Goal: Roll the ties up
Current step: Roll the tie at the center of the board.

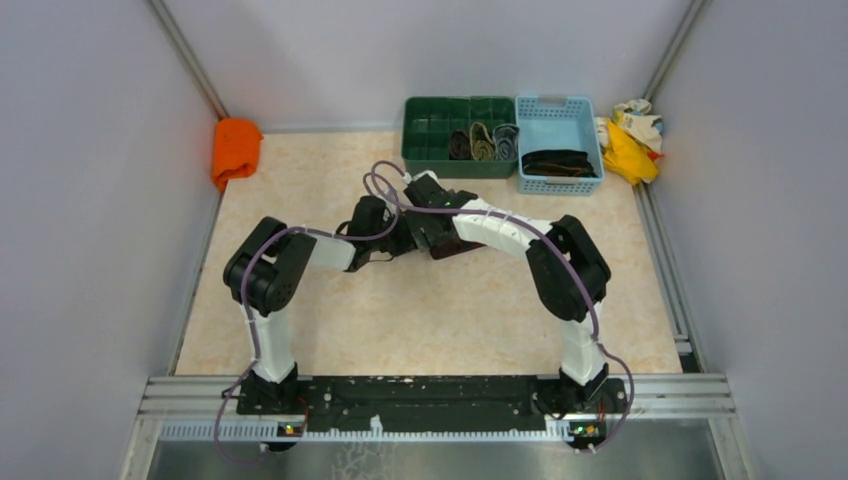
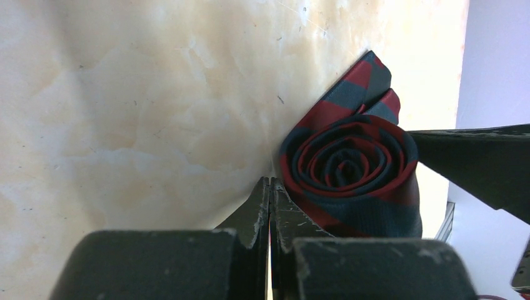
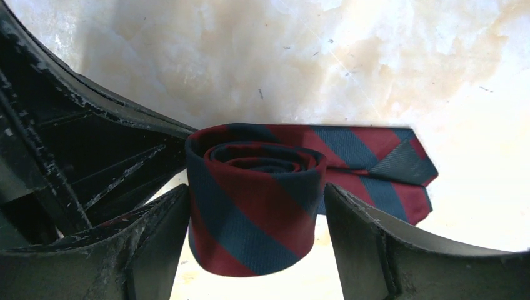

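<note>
Red-and-navy tie [image 3: 250, 212] sits rolled up; your right gripper [image 3: 256, 194] straddles it, can't tell if it's squeezing, left gripper [image 2: 269, 185] closed on nothing just beside it

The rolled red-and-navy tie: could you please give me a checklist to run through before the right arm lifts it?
1. Rolled tie coiled tightly: ok.
2. Rolled tie sits between the right jaws: ok.
3. Right jaws gripping firmly: cannot tell.
4. Left jaws shut beside the rolled tie: ok.
5. Pointed tail tucked in: not ok, lies loose on the table.
6. Green divided tray has free compartments: ok.
</note>
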### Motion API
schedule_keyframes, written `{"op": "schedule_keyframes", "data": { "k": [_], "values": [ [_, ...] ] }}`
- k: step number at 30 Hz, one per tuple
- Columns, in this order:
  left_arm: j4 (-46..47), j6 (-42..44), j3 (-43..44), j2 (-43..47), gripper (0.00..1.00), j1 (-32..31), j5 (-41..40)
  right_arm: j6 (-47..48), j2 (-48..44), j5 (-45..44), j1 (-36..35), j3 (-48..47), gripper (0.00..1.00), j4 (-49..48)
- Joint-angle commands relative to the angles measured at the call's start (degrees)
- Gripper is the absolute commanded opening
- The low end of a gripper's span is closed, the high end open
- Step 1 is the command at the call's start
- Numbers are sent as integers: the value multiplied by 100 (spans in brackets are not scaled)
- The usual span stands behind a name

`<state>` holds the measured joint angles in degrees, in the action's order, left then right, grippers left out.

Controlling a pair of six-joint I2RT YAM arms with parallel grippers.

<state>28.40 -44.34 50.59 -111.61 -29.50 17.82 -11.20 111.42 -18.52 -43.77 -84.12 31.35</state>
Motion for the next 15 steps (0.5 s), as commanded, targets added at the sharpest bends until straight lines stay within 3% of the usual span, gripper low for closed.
{"op": "schedule_keyframes", "data": {
  "k": [1, 9, 15],
  "values": [
    [-98, 115, -74, 67, 0, -29, -29, -119, 210, 175, -34, -141, 77, 31],
    [-126, 153, -106, 206, 0, -21, -46, -310, 135, 668, 55, 37, 69, -161],
    [-350, 309, -231, 625, 0, 40, -196, -612, -269, 2509, 546, 538, 68, -888]
  ]
}}
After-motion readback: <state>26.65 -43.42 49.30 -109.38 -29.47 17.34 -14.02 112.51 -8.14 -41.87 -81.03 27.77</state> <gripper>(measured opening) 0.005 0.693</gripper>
